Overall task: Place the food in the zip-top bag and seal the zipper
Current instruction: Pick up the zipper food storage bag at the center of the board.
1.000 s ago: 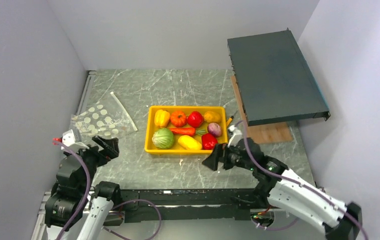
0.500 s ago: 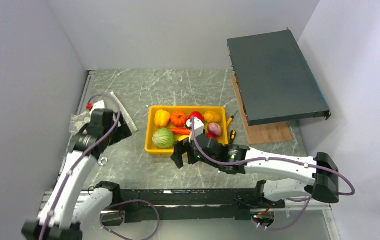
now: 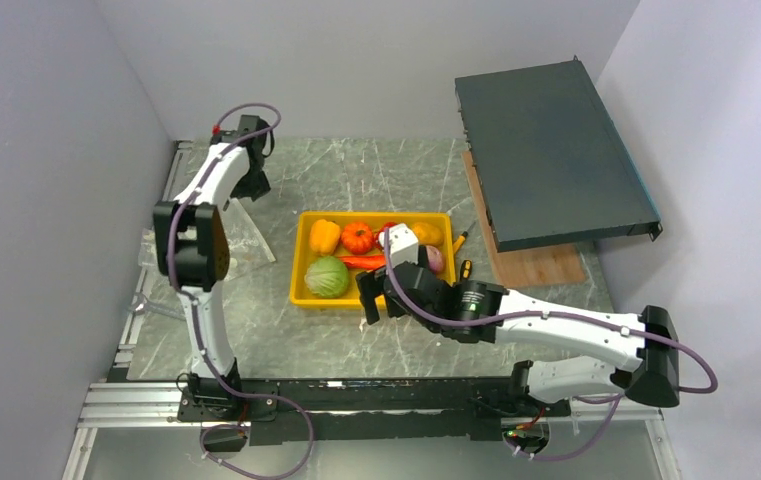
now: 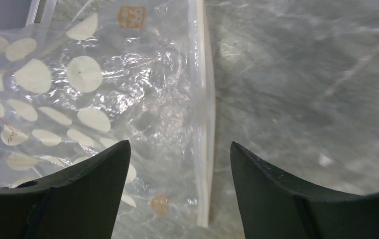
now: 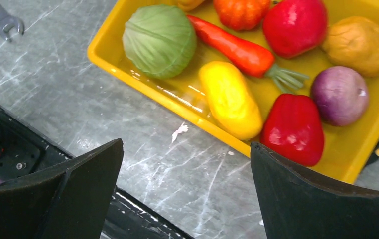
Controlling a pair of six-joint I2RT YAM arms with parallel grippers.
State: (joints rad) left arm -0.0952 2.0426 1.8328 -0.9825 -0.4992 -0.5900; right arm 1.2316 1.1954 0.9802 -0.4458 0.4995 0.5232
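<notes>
Well, my left hand (image 4: pixel 178 147) hangs over the far left of the table (image 4: pixel 302 74), its fingers apart and clamped on nothing. Under it the zip-top bag (image 4: pixel 92 94) lies flat on the table, and its zipper (image 4: pixel 206 124) runs through the gap between my fingers; I cannot tell whether I touch it. In front of the bag, a wrench (image 5: pixel 3 20) lies at the table's left edge, well away from the yellow tray (image 5: pixel 102 55). In the tray sit the green cabbage (image 5: pixel 160 40), carrot (image 5: pixel 237 50), orange pumpkin (image 5: pixel 239 10), a yellow piece (image 5: pixel 229 99), red tomato (image 5: pixel 294 25), red pepper (image 5: pixel 294 127) and purple onion (image 5: pixel 339 94). My right hand (image 5: pixel 186 144) hovers over the table just beside the tray's near rim, fingers wide apart, gripping nothing.
</notes>
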